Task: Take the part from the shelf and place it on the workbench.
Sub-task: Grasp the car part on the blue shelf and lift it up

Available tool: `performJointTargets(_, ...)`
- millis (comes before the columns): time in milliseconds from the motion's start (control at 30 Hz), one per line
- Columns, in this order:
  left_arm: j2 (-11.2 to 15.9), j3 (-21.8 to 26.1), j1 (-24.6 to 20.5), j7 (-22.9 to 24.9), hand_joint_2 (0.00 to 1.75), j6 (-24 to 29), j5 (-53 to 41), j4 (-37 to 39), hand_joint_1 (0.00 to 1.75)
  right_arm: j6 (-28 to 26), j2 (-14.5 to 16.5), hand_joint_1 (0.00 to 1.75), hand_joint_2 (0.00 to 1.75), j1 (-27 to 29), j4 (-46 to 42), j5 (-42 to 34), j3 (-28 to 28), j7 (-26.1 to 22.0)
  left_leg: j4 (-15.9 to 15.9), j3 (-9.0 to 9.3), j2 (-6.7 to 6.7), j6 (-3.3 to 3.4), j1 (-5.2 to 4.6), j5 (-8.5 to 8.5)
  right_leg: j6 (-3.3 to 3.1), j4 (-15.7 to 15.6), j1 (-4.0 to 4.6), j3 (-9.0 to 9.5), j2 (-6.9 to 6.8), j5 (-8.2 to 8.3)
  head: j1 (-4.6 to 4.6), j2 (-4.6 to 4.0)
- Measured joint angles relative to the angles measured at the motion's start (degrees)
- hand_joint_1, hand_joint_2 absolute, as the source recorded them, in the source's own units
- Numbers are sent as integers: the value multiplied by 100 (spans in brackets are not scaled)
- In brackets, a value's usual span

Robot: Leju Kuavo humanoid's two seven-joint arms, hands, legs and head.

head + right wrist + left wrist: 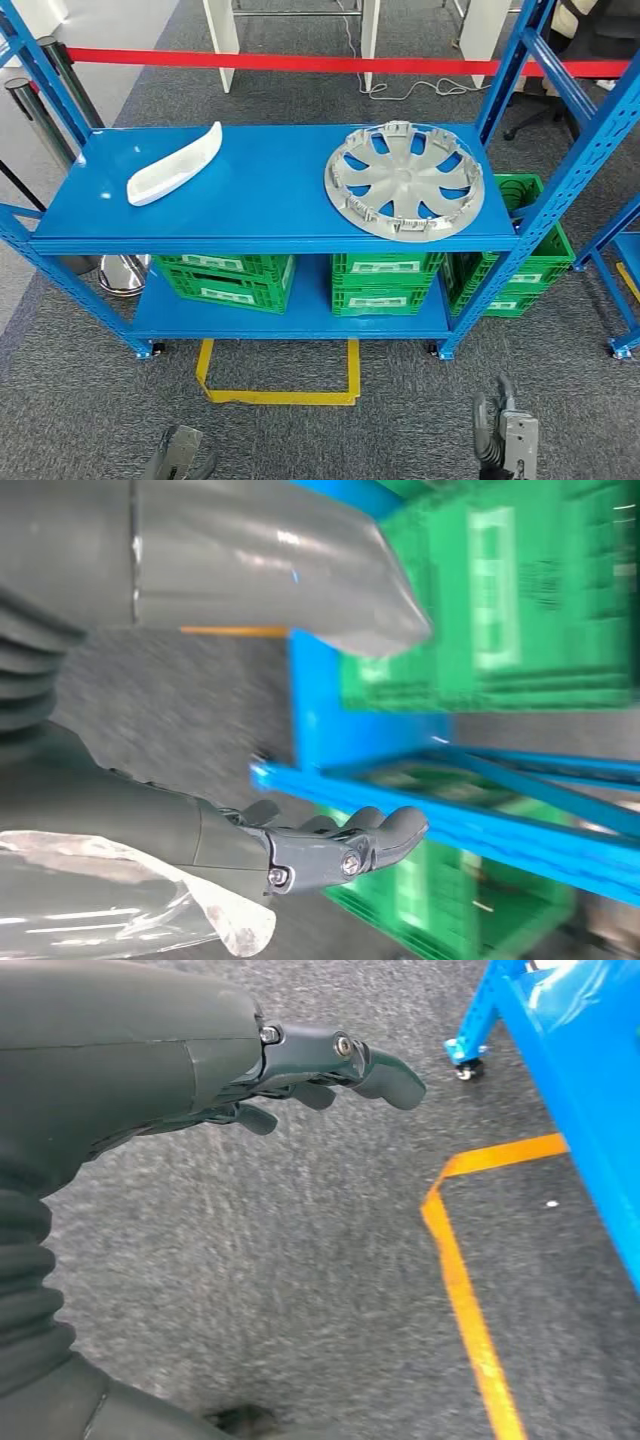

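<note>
A silver hubcap (404,181) lies flat on the right side of the blue shelf's top board (272,190). A white curved trim part (173,165) lies on the left side of the same board. My left hand (177,457) hangs low at the bottom edge of the head view, well short of the shelf; in the left wrist view its fingers (324,1070) are stretched out over grey carpet, holding nothing. My right hand (504,437) is low at the bottom right, also empty, with its fingers (355,842) apart in front of the shelf's lower level.
Green crates (226,275) (386,280) (521,270) sit on the lower board and beside the shelf. A yellow floor marking (279,395) lies before the shelf. A red barrier tape (302,62) runs behind it. Blue uprights (558,190) stand at the right.
</note>
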Motion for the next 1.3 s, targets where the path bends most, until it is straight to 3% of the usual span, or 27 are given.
performJointTargets(33, 5, 0, 1, 14, 0, 2, -14, 16, 0, -14, -30, 0, 58, -2, -80, 14, 18, 1, 0, 0, 0, 0, 0, 0, 0, 0, 0, 0, 0, 0, -1, 0)
performJointTargets(67, 10, -1, 1, 24, 0, 3, -28, 29, 0, -30, -71, 0, 87, -6, -170, 32, 34, 6, 0, 0, 0, 0, -1, 0, 0, 0, -1, 0, 0, 1, -1, 0)
performJointTargets(133, 31, -1, 1, 63, 0, 7, -79, 91, 0, -91, -249, 0, 175, -30, -544, 111, 102, 40, 1, -1, -1, 3, -2, 2, 2, 0, -2, 1, -3, 3, 1, 0)
performJointTargets(467, 148, -1, -5, 215, 0, -6, -260, 421, 0, -303, -1338, 0, 175, -415, -2251, 654, 572, 440, 7, -5, -2, 12, -5, 8, 8, -1, -5, 0, -4, 13, -1, 0)
performJointTargets(700, 200, -1, -45, 263, 0, -123, -351, 582, 0, -363, -2046, 0, 175, -1132, -2853, 1333, 1143, 863, 7, -8, -2, 17, -5, 16, 9, 0, -5, -1, -5, 20, 0, 0)
performJointTargets(900, 207, -1, -67, 332, 0, -241, -393, 650, 0, -218, -2411, 0, 175, -1896, -2949, 1892, 1775, 1197, 7, -11, -5, 21, -4, 24, 9, 1, -4, -3, -10, 22, -1, 0)
performJointTargets(1300, 198, -1, -102, 398, 0, -438, -516, 693, 0, 337, -2828, 0, 175, -3394, -2772, 2710, 3342, 1850, 20, -42, -27, 18, -7, 36, 20, 1, -8, -26, -25, 40, -1, 0)
